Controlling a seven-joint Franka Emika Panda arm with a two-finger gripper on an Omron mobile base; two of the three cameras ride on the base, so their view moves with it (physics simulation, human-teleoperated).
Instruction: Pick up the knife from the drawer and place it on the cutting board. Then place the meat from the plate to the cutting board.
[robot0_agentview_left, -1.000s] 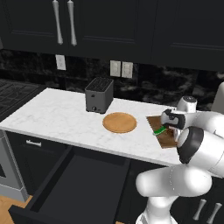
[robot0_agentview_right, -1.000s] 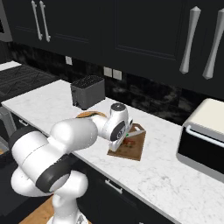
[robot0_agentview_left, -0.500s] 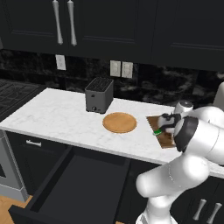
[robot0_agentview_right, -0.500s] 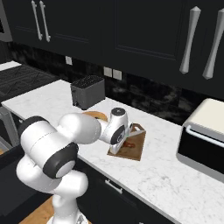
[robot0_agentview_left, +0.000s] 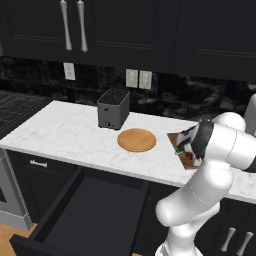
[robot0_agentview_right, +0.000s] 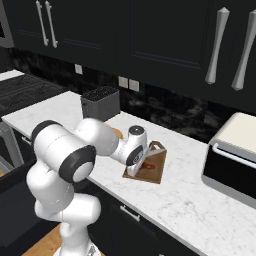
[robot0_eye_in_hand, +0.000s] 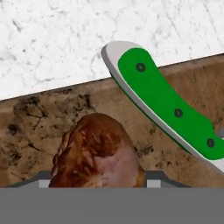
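Gripper sits low over the cutting board, jaws pinching the meat between them. Knife lies alongside on the board. Elbow has swung forward; plate is bare.

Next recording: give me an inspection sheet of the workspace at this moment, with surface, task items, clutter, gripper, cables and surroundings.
Surface: white marble counter.
Knife: green handle lies on the cutting board, its butt end past the board's edge over the counter.
Meat: over the cutting board, between the fingertips; whether it rests on the board cannot be told.
Plate: bare, beside the board.
Drawer: pulled open, inside dark.
Clutter: toaster behind the plate.
Gripper: low over the board, fingertips either side of the meat.
Cables: nothing seen.
Surroundings: black cabinets, wall outlets, an appliance on the counter.
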